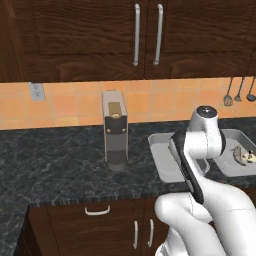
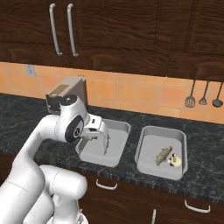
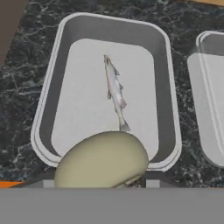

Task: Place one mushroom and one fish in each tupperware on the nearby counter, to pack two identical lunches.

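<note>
Mushroom (image 3: pixel 103 161) sits between your gripper's (image 3: pixel 100 177) finger tips, its pale domed cap close to the hand camera and hiding most of both tips, so you have it pinched with the jaws partly spread around it. Below it, in the hand view, you are looking down into the near tupperware (image 3: pixel 48 109), a shallow light-grey tray on the dark speckled counter (image 3: pixel 17 78). One fish (image 3: pixel 115 92) lies on that tray's floor, slim and silvery, stretched lengthwise near the middle, with its tail end just beside the mushroom cap as the camera sees it.

From the right base view, your gripper (image 2: pixel 97 135) hangs over the left tray (image 2: pixel 120 144), with the wrist blocking part of it. The second tupperware (image 2: pixel 144 148) stands just beside it to the right, the two rims apart. That one holds a fish (image 2: pixel 163 154) and a mushroom (image 2: pixel 175 161) lying close together near its front right corner.

In the left base view, you can see a coffee machine (image 1: pixel 115 130) upright on the counter, to the left of the trays, against the orange tiled wall (image 1: pixel 70 102).
</note>
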You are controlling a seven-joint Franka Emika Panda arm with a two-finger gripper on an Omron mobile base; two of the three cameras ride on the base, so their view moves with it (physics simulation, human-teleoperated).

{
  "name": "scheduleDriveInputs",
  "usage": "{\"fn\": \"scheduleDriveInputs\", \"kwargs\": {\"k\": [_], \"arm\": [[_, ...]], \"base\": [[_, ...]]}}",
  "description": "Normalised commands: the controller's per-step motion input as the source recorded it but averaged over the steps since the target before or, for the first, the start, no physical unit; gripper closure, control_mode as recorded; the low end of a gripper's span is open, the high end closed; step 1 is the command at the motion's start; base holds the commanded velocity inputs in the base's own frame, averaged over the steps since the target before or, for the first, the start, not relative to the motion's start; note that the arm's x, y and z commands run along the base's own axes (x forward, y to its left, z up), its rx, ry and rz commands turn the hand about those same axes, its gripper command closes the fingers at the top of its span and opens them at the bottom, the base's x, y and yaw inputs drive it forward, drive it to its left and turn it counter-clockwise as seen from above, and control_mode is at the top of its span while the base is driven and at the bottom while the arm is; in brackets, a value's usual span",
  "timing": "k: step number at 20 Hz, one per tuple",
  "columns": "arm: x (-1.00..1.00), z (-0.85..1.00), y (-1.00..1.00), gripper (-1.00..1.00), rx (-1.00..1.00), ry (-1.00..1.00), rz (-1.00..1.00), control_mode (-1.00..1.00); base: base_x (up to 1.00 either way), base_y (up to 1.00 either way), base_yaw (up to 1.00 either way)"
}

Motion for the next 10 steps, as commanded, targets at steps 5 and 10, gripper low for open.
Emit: {"fn": "scheduleDriveInputs", "kwargs": {"k": [5,10], "arm": [[0.57,-0.35,-0.2,1.0,0.06,0.07,0.03,-1.0],[0.52,-0.4,-0.22,1.0,0.01,0.05,0.03,-1.0]], "base": [[0.0,0.0,0.0],[0.0,0.0,0.0]]}}
